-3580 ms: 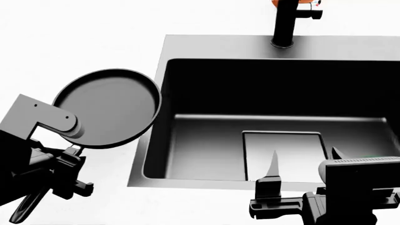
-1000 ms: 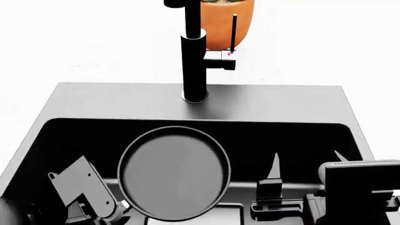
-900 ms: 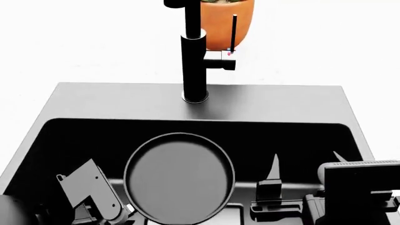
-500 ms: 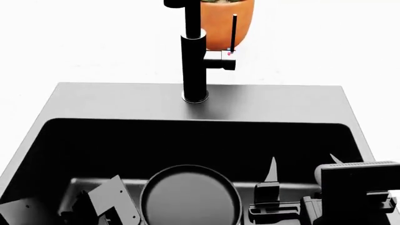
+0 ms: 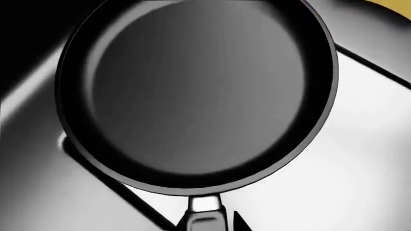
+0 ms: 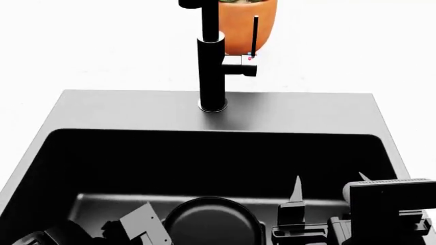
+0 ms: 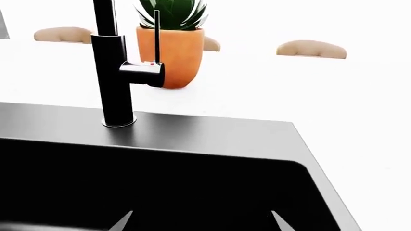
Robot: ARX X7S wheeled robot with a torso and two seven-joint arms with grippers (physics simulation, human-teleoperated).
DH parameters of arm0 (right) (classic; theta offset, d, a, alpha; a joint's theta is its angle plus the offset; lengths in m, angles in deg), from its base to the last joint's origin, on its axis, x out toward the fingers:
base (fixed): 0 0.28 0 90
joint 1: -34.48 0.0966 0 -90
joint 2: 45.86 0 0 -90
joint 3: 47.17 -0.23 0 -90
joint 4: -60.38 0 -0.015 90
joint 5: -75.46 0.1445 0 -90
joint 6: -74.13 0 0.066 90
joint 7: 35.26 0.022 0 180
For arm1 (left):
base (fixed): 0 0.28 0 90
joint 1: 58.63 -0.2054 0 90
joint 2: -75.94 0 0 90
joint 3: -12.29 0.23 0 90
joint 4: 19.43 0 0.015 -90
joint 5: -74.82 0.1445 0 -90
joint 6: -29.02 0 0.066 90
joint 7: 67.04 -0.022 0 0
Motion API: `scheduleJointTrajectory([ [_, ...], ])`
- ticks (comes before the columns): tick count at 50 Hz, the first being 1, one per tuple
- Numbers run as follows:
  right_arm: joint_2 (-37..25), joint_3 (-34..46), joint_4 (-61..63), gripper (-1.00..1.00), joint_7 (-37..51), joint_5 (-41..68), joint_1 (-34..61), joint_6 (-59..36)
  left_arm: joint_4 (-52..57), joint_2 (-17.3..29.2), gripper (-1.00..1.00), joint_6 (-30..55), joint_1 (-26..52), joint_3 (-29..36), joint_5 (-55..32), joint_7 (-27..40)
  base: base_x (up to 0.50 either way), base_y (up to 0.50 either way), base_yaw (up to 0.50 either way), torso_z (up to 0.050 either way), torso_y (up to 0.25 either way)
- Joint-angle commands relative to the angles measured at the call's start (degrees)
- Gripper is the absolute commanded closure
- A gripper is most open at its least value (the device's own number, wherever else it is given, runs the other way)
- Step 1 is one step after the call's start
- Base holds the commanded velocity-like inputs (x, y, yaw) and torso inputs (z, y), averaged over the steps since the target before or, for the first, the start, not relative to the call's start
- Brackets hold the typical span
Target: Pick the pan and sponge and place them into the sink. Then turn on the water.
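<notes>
Sitting low inside the sink [image 6: 122, 109], the pan [image 6: 213, 224] is at 6 o'clock in the head view, cut off by the frame edge, its black rim just above the basin floor. Left gripper [image 6: 140, 232] is at 7 o'clock, just beside the pan's rim; only grey housing shows, fingers out of sight. In the left wrist view the pan [image 5: 196, 91] fills most of the frame, round dark face toward the camera, the handle stub [image 5: 205, 219] running off toward the camera. A dark fingertip edge shows beside the handle, but contact is not visible, so I cannot tell whether the left jaws are clamped on it or apart. Under the pan: lighter drain plate [image 5: 334, 159] and grey sink floor [image 5: 38, 192]. A sliver of yellow at the frame corner [image 5: 395, 4], part of the sponge.

Right gripper [image 6: 327, 186] is at 5 o'clock, over the near right part of the basin. Its two pointed fingers [image 6: 296, 190] stand well apart, nothing between them; right wrist view shows the same two tips [image 7: 122, 222] spread over the dark basin.

Faucet [image 6: 211, 66] stands upright on the rear rim at 12 o'clock, thin lever [image 6: 255, 35] vertical on its side block. No stream visible from it. Orange pot [image 6: 246, 23] with a green plant [image 7: 170, 12] sits behind the faucet on the white counter [image 6: 354, 46]. Sponge barely in view.
</notes>
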Motion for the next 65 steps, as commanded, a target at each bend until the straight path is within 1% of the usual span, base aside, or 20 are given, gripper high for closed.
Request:
scheduleJointTrajectory([
  [1,-0.3,0.0,-0.3,-1.0,-0.3,0.6,-0.5,-0.2,-12.0,-5.7,1.0,-5.8,0.4,-3.6,2.7,-3.7,0.0,0.0,0.0,0.0,0.0],
  [5,-0.3,0.0,-0.5,-1.0,-0.3,0.5,-0.6,-0.2,-12.0,-6.2,1.0,-4.5,-0.1,-6.6,5.6,-3.5,0.0,0.0,0.0,0.003,0.0],
  [6,-0.2,0.0,-0.5,-1.0,-0.3,0.5,-0.6,-0.1,-12.0,-6.4,-1.0,-4.6,-0.3,-7.1,6.6,-3.6,0.0,0.0,0.0,0.0,0.0],
  [13,-0.1,0.4,-0.6,-1.0,-0.2,0.4,-0.2,-0.4,-12.0,-7.0,-1.0,-3.6,-0.6,-11.3,10.7,-3.4,0.0,0.0,0.0,0.0,0.0],
  [19,-0.3,0.4,-0.5,-1.0,-0.1,0.4,-0.4,-0.4,-11.9,-6.8,-1.0,-4.9,-1.3,-11.6,13.6,-3.6,0.0,0.0,0.0,0.0,0.0],
  [20,-0.3,0.4,-0.4,-1.0,0.0,0.4,-0.4,-0.5,-11.5,-6.5,-1.0,-5.3,-1.4,-10.7,14.7,-2.4,0.0,0.0,0.0,0.0,0.0],
  [22,-0.3,0.5,-0.2,-1.0,0.0,0.3,-0.4,-0.5,-10.5,-6.4,-1.0,-1.5,-0.6,-11.0,14.7,0.6,0.0,0.0,0.0,0.0,0.0],
  [26,-0.6,0.1,0.2,-1.0,0.3,0.5,-0.7,-0.5,18.4,3.3,-1.0,15.7,-6.1,-11.6,12.3,3.7,0.0,0.0,0.0,0.0,0.0],
  [32,-0.5,0.3,0.1,-1.0,0.2,0.5,-0.6,-0.5,34.2,7.3,-1.0,27.2,-7.8,-12.7,10.9,7.5,0.0,0.0,0.0,0.0,0.0],
  [38,-0.5,0.3,0.2,-1.0,0.3,0.7,-0.5,-0.5,47.3,10.6,-1.0,31.9,-8.5,-13.9,9.3,8.8,0.0,0.0,0.0,0.0,0.0],
  [41,-0.1,-0.8,0.0,-1.0,1.3,1.3,-0.5,-0.4,50.0,11.5,-1.0,34.0,-8.3,-15.9,8.0,9.5,0.0,0.0,0.0,0.0,0.0],
  [44,-0.6,0.1,0.9,-1.0,0.5,-0.4,2.2,-0.2,53.3,12.3,-1.0,32.7,-8.3,-21.5,7.3,13.5,0.0,0.0,0.0,0.0,0.0],
  [46,-0.3,-1.7,1.0,-1.0,0.3,1.1,3.6,0.6,55.2,12.1,-1.0,33.5,-7.9,-25.0,6.2,15.6,0.0,0.0,0.0,0.0,0.0],
  [48,-0.2,-2.2,-0.2,-1.0,2.2,2.9,6.3,-2.8,59.1,12.5,-1.0,34.8,-8.4,-28.3,4.9,17.7,0.0,0.0,0.0,0.0,0.0],
  [52,0.1,0.2,-1.5,-1.0,0.9,2.8,11.4,-5.9,64.2,12.1,-1.0,39.8,-8.2,-33.3,3.9,23.1,0.0,0.0,0.0,0.0,0.0],
  [53,4.6,3.5,-10.0,-1.0,-7.7,3.0,20.0,-7.3,64.4,7.8,-1.0,41.5,-5.8,-41.9,2.2,31.7,0.0,0.0,0.0,0.0,0.0],
  [54,4.9,3.9,-14.9,-1.0,-9.8,2.6,27.4,-7.4,63.5,6.6,-1.0,41.9,-5.2,-49.2,2.0,33.6,0.0,0.0,0.0,0.0,0.0],
  [55,5.9,3.5,-16.5,-1.0,-11.2,3.5,28.3,-6.8,63.6,6.5,-1.0,41.1,-5.1,-50.6,1.7,33.7,0.0,0.0,0.0,0.0,0.0],
  [60,6.4,6.0,-19.5,-1.0,-13.1,2.0,31.5,-8.3,64.6,7.4,-1.0,39.2,-5.5,-46.9,3.6,33.5,0.0,0.0,0.0,0.0,0.0],
  [65,8.5,6.9,-24.1,-1.0,-15.2,1.6,34.9,-8.1,63.1,7.2,-1.0,38.5,-3.4,-47.7,4.7,35.2,0.0,0.0,0.0,0.0,0.0],
])
